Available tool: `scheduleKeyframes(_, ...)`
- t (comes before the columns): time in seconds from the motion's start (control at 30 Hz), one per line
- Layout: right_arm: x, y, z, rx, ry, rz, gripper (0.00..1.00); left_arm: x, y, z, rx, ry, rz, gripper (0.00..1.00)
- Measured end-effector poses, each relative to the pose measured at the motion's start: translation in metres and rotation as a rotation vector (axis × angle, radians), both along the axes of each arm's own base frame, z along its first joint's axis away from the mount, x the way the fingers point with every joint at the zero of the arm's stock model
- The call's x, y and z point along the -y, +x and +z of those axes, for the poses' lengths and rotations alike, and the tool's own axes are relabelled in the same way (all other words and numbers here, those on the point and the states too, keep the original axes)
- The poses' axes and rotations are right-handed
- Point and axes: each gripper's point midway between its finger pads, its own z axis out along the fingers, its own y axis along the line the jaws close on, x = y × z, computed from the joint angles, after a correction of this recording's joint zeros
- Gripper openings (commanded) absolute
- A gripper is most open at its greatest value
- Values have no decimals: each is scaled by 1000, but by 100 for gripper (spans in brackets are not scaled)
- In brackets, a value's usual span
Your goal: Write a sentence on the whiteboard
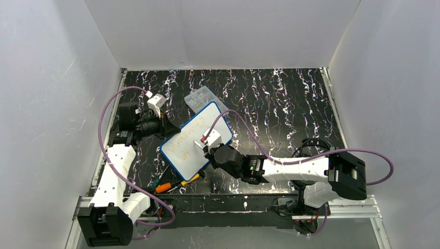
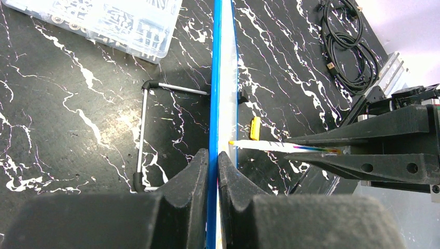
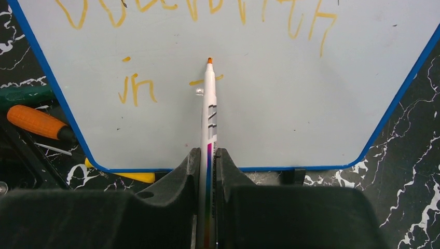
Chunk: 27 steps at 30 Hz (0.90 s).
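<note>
The whiteboard (image 1: pixel 193 149) is pinched by the left gripper (image 2: pixel 213 155), the pen (image 3: pixel 208 104) by the right gripper (image 3: pixel 207 154); the second line of the sentence (image 3: pixel 136 89) must be pressed on gently

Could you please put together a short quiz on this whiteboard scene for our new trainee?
1. True or false: the left gripper clamps the whiteboard by its blue edge.
2. What does the right gripper hold? A) an eraser B) a marker C) a cloth
3. What colour is the sentence on the board?
Key: 1 true; 2 B; 3 orange-yellow.
</note>
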Motion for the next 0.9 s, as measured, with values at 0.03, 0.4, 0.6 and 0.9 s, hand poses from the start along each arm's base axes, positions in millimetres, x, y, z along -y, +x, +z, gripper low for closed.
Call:
scheduleKeyframes(0.03, 0, 0, 0, -1, -1, 0, 1, 0, 0, 0, 0, 0, 0, 0)
scheduleKeyframes(0.4, 2, -8, -10, -66, 7, -7, 1, 0, 0, 0, 0, 0, 0, 0)
scheduleKeyframes(0.6, 7, -18, -25, -107, -24, -1, 1, 0, 0, 0, 0, 0, 0, 0)
scheduleKeyframes(0.9, 13, -20, -31, -117, -48, -23, 1, 0, 0, 0, 0, -1, -1, 0)
